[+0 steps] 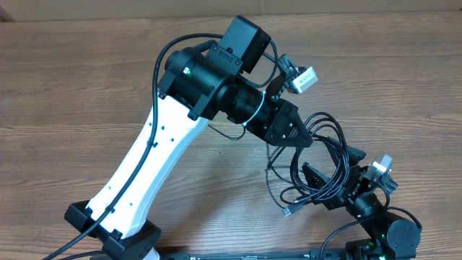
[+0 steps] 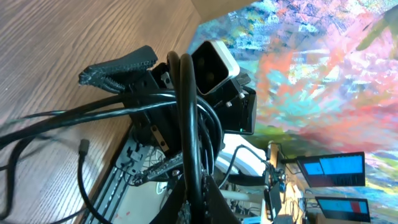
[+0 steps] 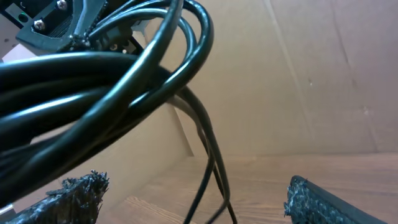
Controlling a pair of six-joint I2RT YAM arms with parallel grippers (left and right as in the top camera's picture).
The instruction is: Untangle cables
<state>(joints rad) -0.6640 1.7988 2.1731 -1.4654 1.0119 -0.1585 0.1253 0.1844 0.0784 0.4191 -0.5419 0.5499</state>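
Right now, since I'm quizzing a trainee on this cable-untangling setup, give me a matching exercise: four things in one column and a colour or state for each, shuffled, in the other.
Things:
1. left gripper
2. right gripper
3. cables
4. table

Colour or state:
A. brown wood grain
B. open
C. black, looped
D. shut on the cables

Pairs: 1-D, 2-B, 3-C, 4-A

The cables [image 3: 93, 87], several thin glossy black cords, hang in tangled loops, bunched together in my left claw [image 1: 297, 135].
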